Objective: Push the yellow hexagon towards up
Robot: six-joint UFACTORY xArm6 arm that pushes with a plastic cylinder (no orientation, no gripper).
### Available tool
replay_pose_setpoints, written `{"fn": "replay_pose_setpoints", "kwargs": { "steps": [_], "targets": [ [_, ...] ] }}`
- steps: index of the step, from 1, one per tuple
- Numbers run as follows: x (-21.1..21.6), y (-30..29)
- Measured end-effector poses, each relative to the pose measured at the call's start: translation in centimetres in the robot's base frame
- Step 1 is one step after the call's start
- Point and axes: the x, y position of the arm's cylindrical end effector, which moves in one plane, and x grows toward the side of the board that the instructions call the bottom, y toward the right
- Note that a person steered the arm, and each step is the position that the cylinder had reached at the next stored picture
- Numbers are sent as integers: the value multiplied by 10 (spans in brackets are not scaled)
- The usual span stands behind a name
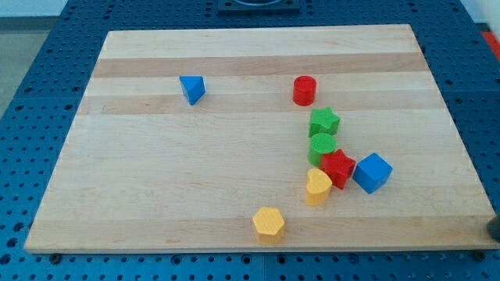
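Note:
The yellow hexagon lies near the bottom edge of the wooden board, a little right of the middle. It stands alone, with the yellow heart up and to its right. A small dark shape shows at the view's right edge, just off the board's bottom right corner. I cannot tell whether it is my tip. It is far to the right of the yellow hexagon.
A cluster stands at the board's right: green star, green round block, red star, blue cube. A red cylinder and a blue triangle lie near the top.

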Motion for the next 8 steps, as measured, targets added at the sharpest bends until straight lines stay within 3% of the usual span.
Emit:
{"fn": "replay_pose_setpoints", "kwargs": {
  "steps": [2, 4, 6, 7, 8],
  "targets": [
    [0, -141],
    [1, -177],
    [-9, -315],
    [-51, -367],
    [-72, -372]
  ]
}}
